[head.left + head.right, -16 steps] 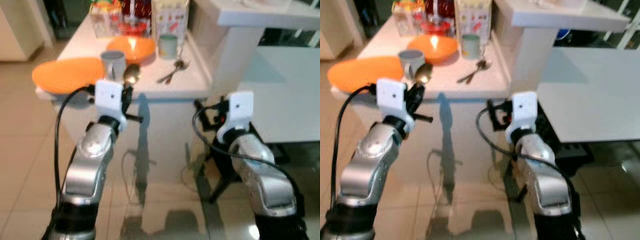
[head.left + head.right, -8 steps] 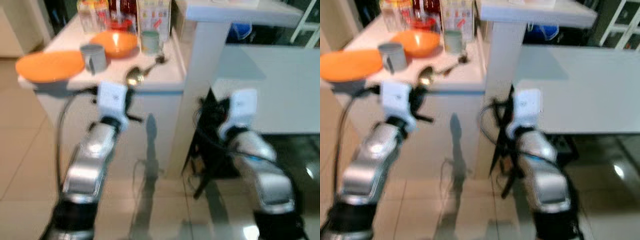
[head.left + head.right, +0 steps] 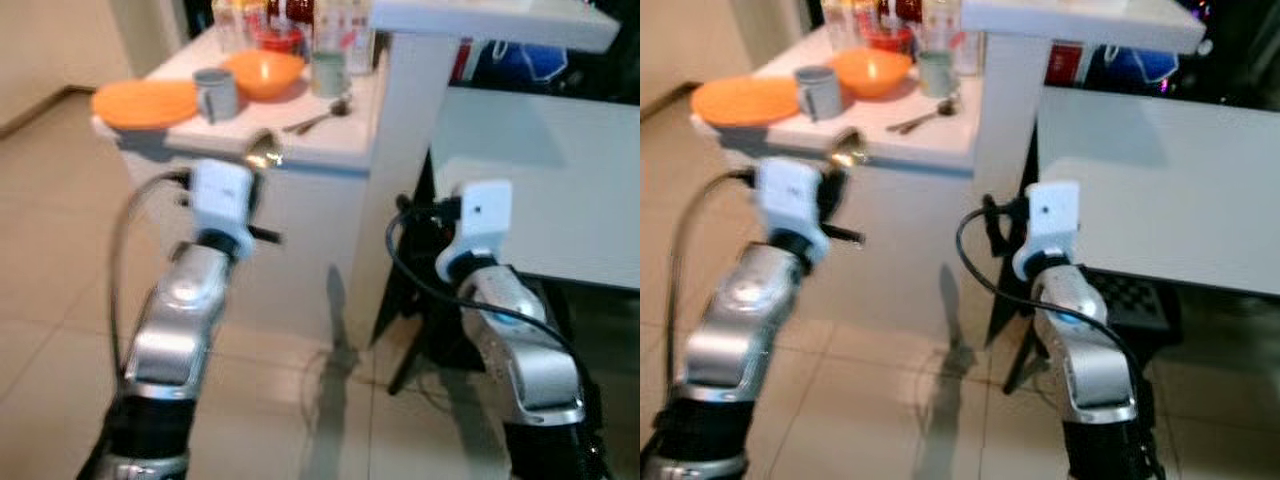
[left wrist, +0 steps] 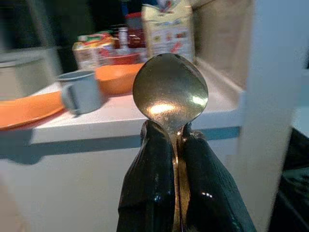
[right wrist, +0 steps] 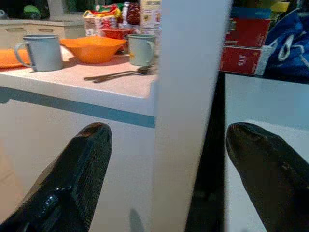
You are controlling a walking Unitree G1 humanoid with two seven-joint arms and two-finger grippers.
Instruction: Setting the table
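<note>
- My left gripper (image 4: pixel 176 140) is clamped on the spoon (image 4: pixel 170 92), bowl up, handle running down between the fingers.
- The white table (image 3: pixel 1160 180) lies off to my right, past the counter (image 3: pixel 895 130).
- My right gripper (image 5: pixel 164 140) is spread wide and empty, and nearer that table.

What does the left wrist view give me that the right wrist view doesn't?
Left wrist view alone: the left claw shut on the handle of a golden metal spoon, bowl upright, plus a flat orange plate.

Right wrist view alone: the right claw open with nothing between its fingers, a pale green cup, loose cutlery lying on the counter, and red boxes.

Both: the white counter, a grey mug, an orange bowl and food packets behind.
</note>
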